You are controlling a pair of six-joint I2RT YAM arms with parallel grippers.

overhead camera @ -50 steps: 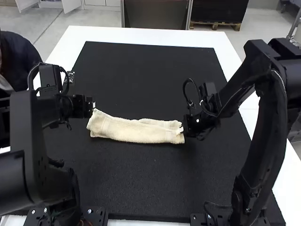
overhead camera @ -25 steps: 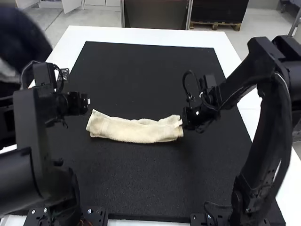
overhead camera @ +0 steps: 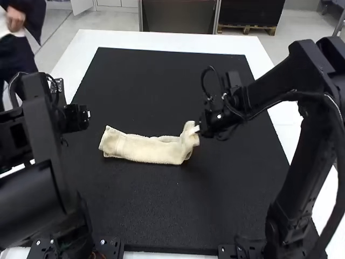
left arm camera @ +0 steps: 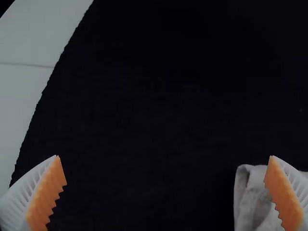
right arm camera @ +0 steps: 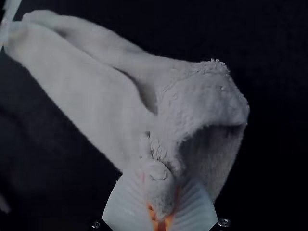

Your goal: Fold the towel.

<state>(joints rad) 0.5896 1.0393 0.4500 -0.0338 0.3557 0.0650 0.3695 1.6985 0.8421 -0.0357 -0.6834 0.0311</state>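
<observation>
Cream, narrow terry towel (overhead camera: 145,149) runs from our right gripper (right arm camera: 161,187), its end clenched in white ribbed fingers; with our left gripper (left arm camera: 164,157) spread and empty, we may skew unpinned layers by pulling.

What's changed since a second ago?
The right hand, still gripping the towel's right end, moved leftward and toward the far side, bringing that end along. The left hand drew off leftward, away from the towel. The towel's left end stayed put.

No readable text, labels or numbers on anything.
</observation>
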